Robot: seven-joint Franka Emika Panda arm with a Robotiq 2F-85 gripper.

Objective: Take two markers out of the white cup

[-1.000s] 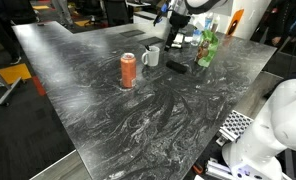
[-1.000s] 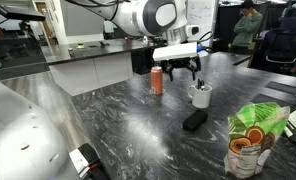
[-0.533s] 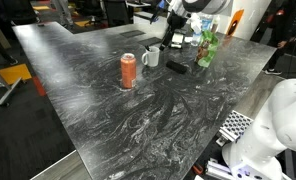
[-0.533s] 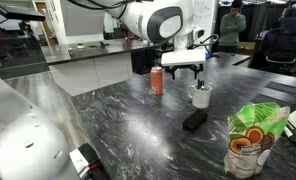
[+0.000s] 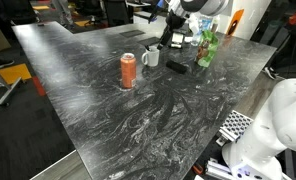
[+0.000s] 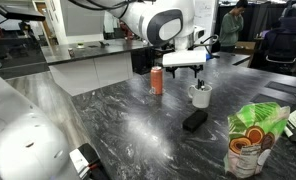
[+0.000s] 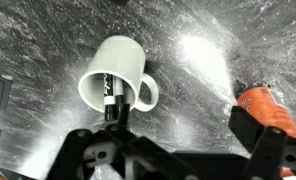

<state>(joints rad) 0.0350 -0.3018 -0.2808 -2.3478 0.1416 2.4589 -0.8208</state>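
Observation:
The white cup stands on the dark marbled table with its handle to the right. Dark markers stick up inside it, and I cannot count them. My gripper is open and empty, hovering just above the cup. Its left finger is near the cup's rim, and the cup lies left of the gap between the fingers. In both exterior views the gripper hangs over the cup.
An orange can stands near the cup. A black rectangular block lies beside the cup. A green snack bag stands past the block. The table edge runs along one side.
The gripper has shifted a little sideways toward the cup and stays open. The cup, can and block have not moved.

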